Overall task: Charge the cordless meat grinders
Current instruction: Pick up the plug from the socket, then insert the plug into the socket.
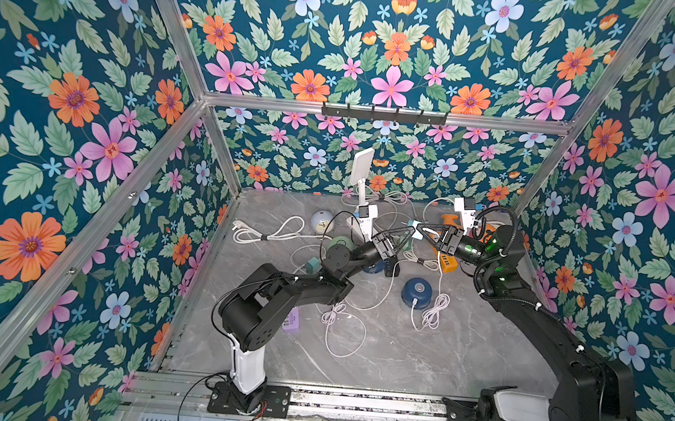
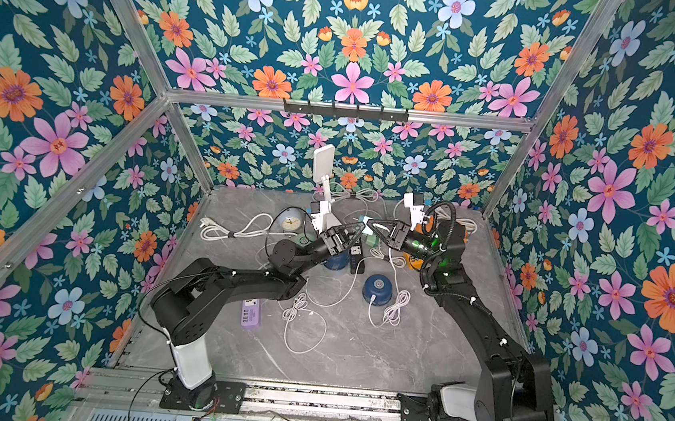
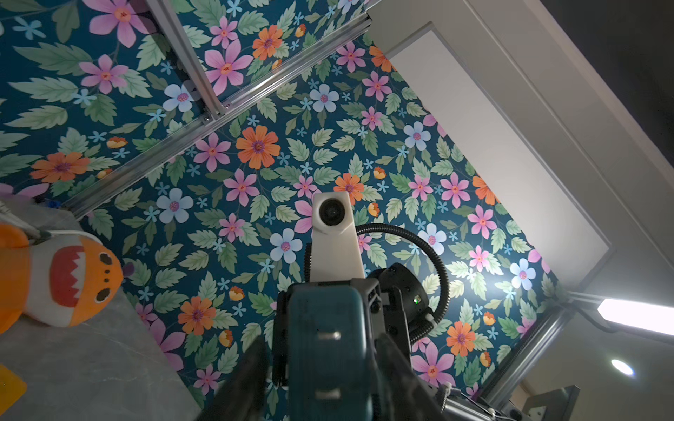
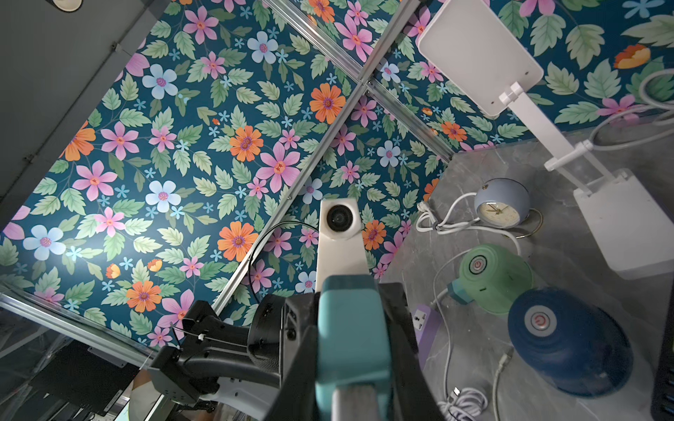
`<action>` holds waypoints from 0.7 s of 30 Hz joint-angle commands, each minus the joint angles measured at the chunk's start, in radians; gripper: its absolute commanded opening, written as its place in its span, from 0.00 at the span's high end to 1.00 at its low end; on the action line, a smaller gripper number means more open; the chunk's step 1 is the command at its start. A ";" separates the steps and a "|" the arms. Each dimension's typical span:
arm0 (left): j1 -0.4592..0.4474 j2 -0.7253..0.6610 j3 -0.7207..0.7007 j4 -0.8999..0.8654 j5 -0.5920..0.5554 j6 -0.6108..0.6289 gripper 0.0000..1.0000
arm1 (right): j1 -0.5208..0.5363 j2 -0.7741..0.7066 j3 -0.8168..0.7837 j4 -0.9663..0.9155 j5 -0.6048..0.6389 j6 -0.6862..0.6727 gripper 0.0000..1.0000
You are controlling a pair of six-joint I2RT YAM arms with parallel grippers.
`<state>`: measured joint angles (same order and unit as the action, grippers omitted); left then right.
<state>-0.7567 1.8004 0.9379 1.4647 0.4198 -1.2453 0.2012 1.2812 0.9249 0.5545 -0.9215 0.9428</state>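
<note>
Three grinders stand upright on the table (image 1: 398,350), buttons up: the green grinder (image 4: 492,277), the hidden navy grinder (image 4: 569,342) under the left arm, and the open navy grinder (image 1: 416,291). Above, the right end effector (image 1: 423,231) clamps a teal plug adapter (image 4: 352,328). The left end effector (image 1: 405,236) stands wide around it.

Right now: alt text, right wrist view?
Right gripper clamps a teal plug adapter up close, facing the left wrist camera. On the marble table: green meat grinder, navy meat grinder, alarm clock, white desk lamp.

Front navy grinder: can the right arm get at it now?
Probably within reach: the front navy grinder stands in the open beside the right arm, only its white cable nearby. But the right pincer grips a teal adapter.
</note>
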 commanded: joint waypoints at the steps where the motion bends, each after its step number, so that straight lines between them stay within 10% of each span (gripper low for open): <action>1: 0.011 -0.083 -0.066 -0.082 -0.080 0.085 0.30 | -0.022 -0.053 0.043 -0.239 0.039 -0.157 1.00; 7: 0.012 -0.382 -0.165 -0.726 -0.314 0.350 0.32 | -0.056 -0.101 0.251 -1.032 0.558 -0.654 1.00; 11: -0.070 -0.481 -0.111 -1.094 -0.442 0.601 0.34 | -0.062 -0.013 0.315 -1.234 0.856 -0.817 1.00; 21: -0.210 -0.571 -0.273 -1.075 -0.448 0.643 0.35 | -0.114 0.334 0.479 -1.259 0.899 -1.002 1.00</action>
<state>-0.9443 1.2434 0.6834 0.3901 -0.0059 -0.6460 0.0940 1.5482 1.3514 -0.6670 -0.0463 0.0452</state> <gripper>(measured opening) 0.645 0.266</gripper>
